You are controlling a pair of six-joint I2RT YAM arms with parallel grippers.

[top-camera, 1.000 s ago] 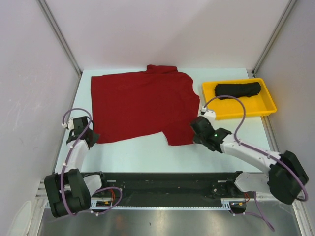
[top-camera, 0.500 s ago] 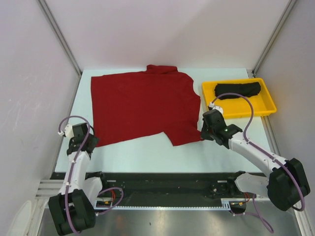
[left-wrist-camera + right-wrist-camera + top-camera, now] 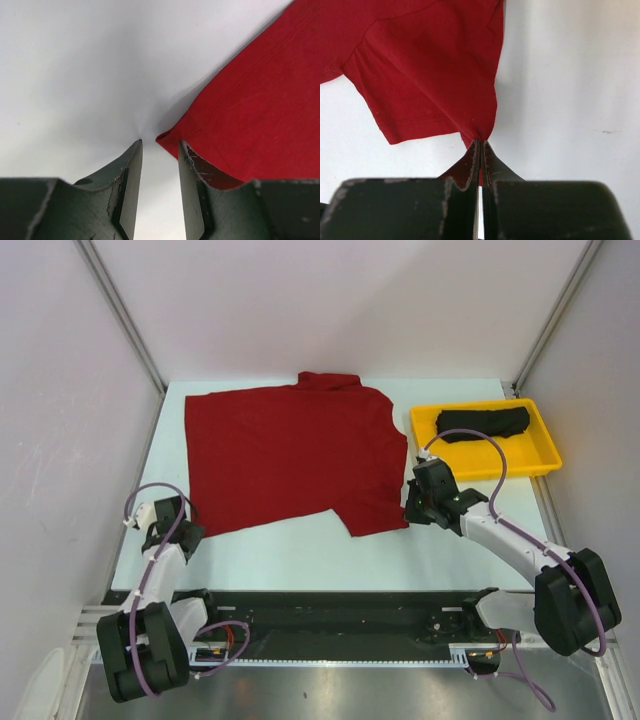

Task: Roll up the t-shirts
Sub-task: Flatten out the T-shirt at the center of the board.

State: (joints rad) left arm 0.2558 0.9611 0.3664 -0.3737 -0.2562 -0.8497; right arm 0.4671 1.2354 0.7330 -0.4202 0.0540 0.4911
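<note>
Red t-shirt (image 3: 290,455): spread flat on the table (image 3: 300,552), covering the middle and reaching toward 10 o'clock. One stitched flap hangs out toward 5 o'clock. No fold or roll visible in it.

Black t-shirt (image 3: 483,423): bunched into a long dark bundle, lying inside the yellow tray (image 3: 545,455), closer to its 12 o'clock wall.

Yellow tray: at 2 o'clock on the table, near the 3 o'clock edge of the red t-shirt but apart from it.

Left tool (image 3: 188,530): low over the table at 8 o'clock, right at the 7 o'clock corner of the red t-shirt. Jaws narrowly apart and gripping nothing. In the left wrist view, the pointed corner of the cloth (image 3: 250,100) ends just ahead of the gap, and the finger (image 3: 192,180) on the 3 o'clock side overlaps the cloth edge. Whether it touches the cloth, cannot tell.

Right tool (image 3: 410,510): at the 5 o'clock corner of the red t-shirt. Jaws pressed together, pinching the cloth edge. In the right wrist view, the red cloth (image 3: 430,75) is drawn into a small peak that runs in between the fingertips, with a red strip visible in the slit between them.
</note>
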